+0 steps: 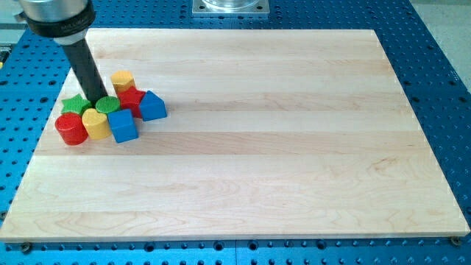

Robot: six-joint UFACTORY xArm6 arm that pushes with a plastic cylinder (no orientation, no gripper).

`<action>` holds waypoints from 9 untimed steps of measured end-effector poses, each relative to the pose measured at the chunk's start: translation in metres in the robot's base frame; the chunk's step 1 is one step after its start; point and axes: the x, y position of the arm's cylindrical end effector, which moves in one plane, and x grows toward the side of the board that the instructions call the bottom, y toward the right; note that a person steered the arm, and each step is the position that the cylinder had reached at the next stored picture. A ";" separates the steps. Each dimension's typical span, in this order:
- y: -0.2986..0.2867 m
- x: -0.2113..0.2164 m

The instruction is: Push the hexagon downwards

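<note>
Camera view shows my tip (96,101) down in the block cluster at the view's left, wedged between the green star (73,104) and the green cylinder (108,105), just above the yellow heart (96,124). No gripper on this rig, so nothing is grasped; the rod is just moving among the blocks.

Task block looks to be the yellow hexagon (123,80), at the cluster's top, touching or nearly touching the red block (132,97) below it (shape of that one unclear). Tip sits below and to the left of it, i.e. on the wrong side for a downward shove.

To do this well, imo: back out of the cluster w/o dragging the star or cylinder, swing round above the hexagon, then push straight toward the view's bottom through its centre. Off-centre contact would spin it sideways. Expect the red block, blue cube (123,126) and blue triangular block (152,106) to get bulldozed along; red cylinder (71,129) prob stays clear.
</note>
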 end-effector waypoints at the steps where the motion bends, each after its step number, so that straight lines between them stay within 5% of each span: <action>1: 0.010 -0.043; 2: 0.032 -0.047; 3: 0.025 -0.102; 4: 0.073 -0.099; 6: 0.041 -0.049; 9: 0.079 -0.052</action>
